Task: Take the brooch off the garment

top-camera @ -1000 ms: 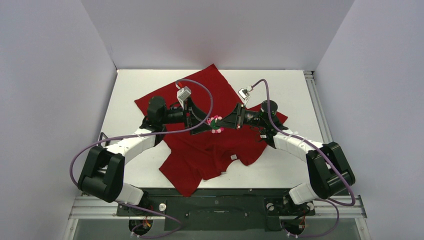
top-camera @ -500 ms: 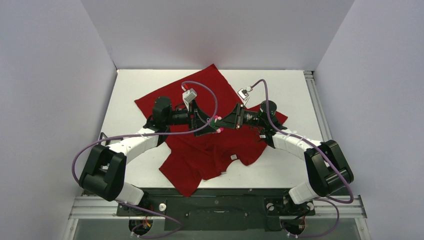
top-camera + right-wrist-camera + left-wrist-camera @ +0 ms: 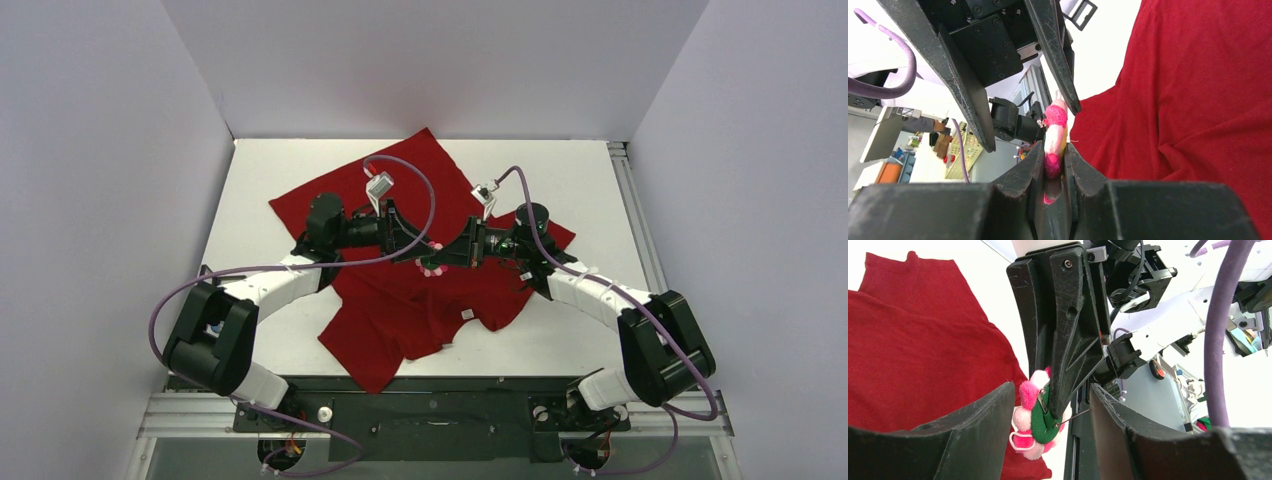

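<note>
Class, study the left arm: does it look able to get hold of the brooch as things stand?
Probably yes. The left gripper straddles the brooch, fingers open on either side. The right gripper, shut on the brooch, sits between those fingers too and leaves little free to pinch.

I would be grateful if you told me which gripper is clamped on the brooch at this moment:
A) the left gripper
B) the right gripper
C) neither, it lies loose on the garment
B: the right wrist view shows the right gripper pinching the brooch between its fingers, while the left gripper stands open on either side of it.
</note>
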`<control>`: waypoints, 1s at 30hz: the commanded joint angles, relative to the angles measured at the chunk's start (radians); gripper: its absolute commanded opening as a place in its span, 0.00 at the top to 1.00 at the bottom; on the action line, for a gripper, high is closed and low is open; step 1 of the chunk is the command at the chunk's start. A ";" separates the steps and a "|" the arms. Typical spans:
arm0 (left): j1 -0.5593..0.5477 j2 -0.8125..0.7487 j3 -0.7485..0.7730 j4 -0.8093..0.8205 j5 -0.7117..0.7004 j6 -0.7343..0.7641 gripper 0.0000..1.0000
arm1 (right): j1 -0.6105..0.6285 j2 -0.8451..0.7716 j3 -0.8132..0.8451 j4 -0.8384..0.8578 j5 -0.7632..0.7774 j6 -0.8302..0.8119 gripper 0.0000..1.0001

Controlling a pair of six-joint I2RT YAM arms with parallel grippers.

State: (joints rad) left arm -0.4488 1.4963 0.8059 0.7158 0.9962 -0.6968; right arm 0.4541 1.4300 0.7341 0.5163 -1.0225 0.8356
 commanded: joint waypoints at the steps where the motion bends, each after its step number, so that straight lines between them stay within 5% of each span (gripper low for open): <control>1: 0.008 -0.003 0.021 0.079 0.009 -0.015 0.48 | 0.008 -0.049 0.016 0.009 0.004 -0.067 1.00; 3: 0.026 -0.009 -0.002 0.185 0.019 -0.072 0.44 | 0.006 -0.043 0.016 0.005 0.003 -0.061 1.00; 6: 0.066 -0.013 -0.052 0.356 0.025 -0.177 0.22 | -0.003 -0.029 0.009 0.040 -0.001 -0.018 1.00; 10: 0.081 -0.027 -0.088 0.423 0.023 -0.208 0.16 | -0.008 -0.006 -0.012 0.146 -0.009 0.067 1.00; 18: 0.029 -0.026 -0.122 0.273 0.014 -0.054 0.19 | -0.008 0.007 -0.019 0.257 -0.013 0.167 1.00; 30: 0.000 -0.005 -0.083 0.257 -0.017 -0.070 0.44 | -0.005 -0.001 -0.013 0.241 -0.003 0.148 1.00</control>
State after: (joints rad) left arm -0.4438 1.4967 0.6868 0.9600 1.0004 -0.7734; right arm 0.4522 1.4376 0.7216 0.6956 -1.0222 1.0054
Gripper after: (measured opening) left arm 0.599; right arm 0.118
